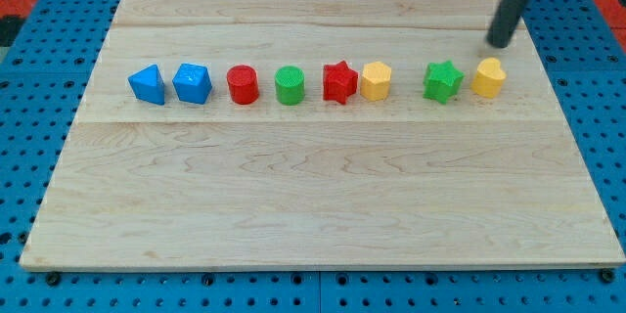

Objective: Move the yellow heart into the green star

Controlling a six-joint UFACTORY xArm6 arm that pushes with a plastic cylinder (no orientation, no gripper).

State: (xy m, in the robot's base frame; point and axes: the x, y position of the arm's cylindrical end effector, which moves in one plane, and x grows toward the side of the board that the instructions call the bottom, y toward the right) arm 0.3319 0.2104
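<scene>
The yellow heart (488,77) lies on the wooden board at the view's right, the last block in a row. The green star (442,81) sits just to its left, with a small gap between them. My tip (500,45) is on the board just above the yellow heart, slightly to its right, close to it but apart. The dark rod slants up toward the view's top right.
The row runs leftward: a yellow hexagon (376,81), a red star (339,82), a green cylinder (290,85), a red cylinder (243,85), a blue block (193,83), a blue triangle-like block (148,84). The wooden board (313,196) lies on a blue perforated table.
</scene>
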